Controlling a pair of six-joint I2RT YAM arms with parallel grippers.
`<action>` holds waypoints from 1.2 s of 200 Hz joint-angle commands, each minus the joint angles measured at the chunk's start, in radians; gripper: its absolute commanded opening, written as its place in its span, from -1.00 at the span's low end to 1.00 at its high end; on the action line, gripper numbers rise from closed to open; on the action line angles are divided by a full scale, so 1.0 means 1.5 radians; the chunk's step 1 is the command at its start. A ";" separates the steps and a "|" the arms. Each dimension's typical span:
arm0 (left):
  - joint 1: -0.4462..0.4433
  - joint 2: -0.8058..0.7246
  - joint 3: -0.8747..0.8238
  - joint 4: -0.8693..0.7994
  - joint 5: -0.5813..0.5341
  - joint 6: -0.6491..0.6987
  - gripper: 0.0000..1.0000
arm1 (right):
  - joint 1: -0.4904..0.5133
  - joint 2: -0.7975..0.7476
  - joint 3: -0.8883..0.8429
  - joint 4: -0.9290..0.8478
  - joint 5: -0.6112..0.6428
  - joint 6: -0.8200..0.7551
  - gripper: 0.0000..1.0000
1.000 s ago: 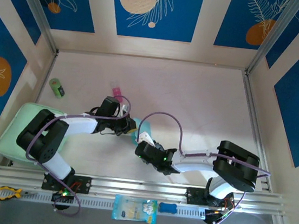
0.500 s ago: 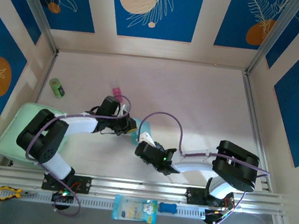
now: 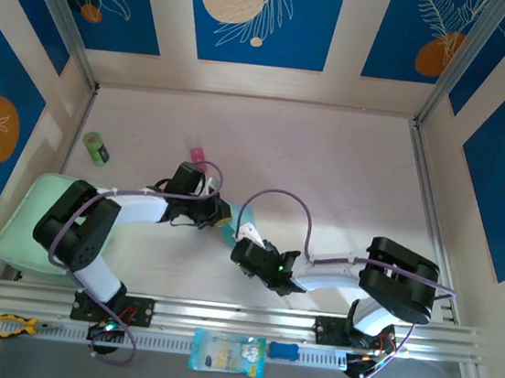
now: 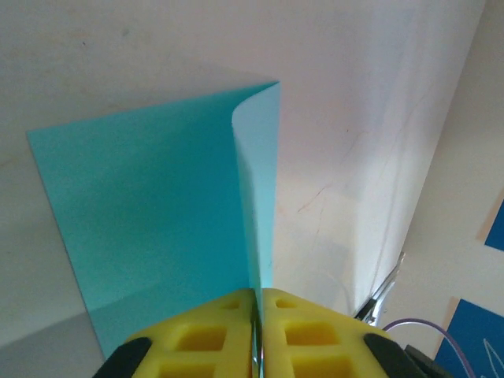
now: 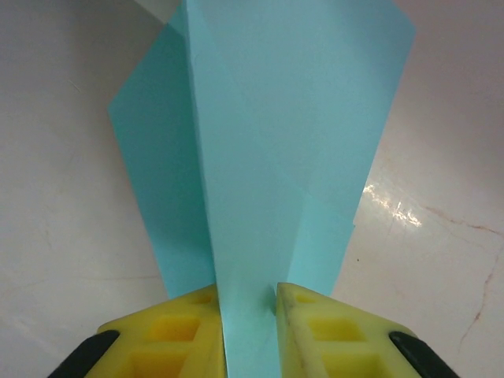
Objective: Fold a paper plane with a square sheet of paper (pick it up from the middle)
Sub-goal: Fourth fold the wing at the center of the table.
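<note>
Enclosure walls: cream boards carrying blue panels with white leaf outlines and orange discs, on the left, back and right sides. Table: pale pinkish-white, faintly scuffed, with a glossy glare patch in the right wrist view

Far left: mint-green pad, partly under the left arm. Small green cylinder near the left wall, apart from everything else. Pink block just behind the left wrist

Left gripper low over the table, left of centre. Its yellow pads are pressed together on one edge of the square sheet of paper. That edge curls upright and part of the rest lies flat on the table. From overhead the sheet sits between the two grippers

Right gripper just right of the sheet, parted around a raised fold of it, the cyan paper fanning out ahead of the fingers

Near edge: aluminium rail spans the width. In front of it, a yellow-handled tool, a blue-and-yellow packet and a small blue object
</note>
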 commanded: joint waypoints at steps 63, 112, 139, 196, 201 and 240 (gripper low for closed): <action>-0.002 -0.001 0.018 -0.019 0.007 0.014 -0.97 | -0.004 -0.025 -0.020 0.027 -0.014 0.018 -0.54; -0.002 -0.002 0.017 -0.021 0.007 0.014 -0.99 | -0.005 -0.042 -0.034 0.033 -0.007 0.022 -0.50; -0.002 -0.001 0.018 -0.019 0.009 0.014 -0.98 | -0.007 -0.040 -0.034 0.036 -0.012 0.019 -0.49; -0.002 0.000 0.017 -0.020 0.013 0.013 -0.99 | -0.008 -0.037 -0.035 0.043 -0.016 0.016 -0.54; -0.002 0.000 0.018 -0.020 0.013 0.014 -0.98 | -0.008 -0.039 -0.035 0.043 -0.017 0.016 -0.56; -0.001 -0.002 0.019 -0.023 0.012 0.014 -0.98 | -0.011 -0.040 -0.037 0.044 -0.020 0.021 -0.67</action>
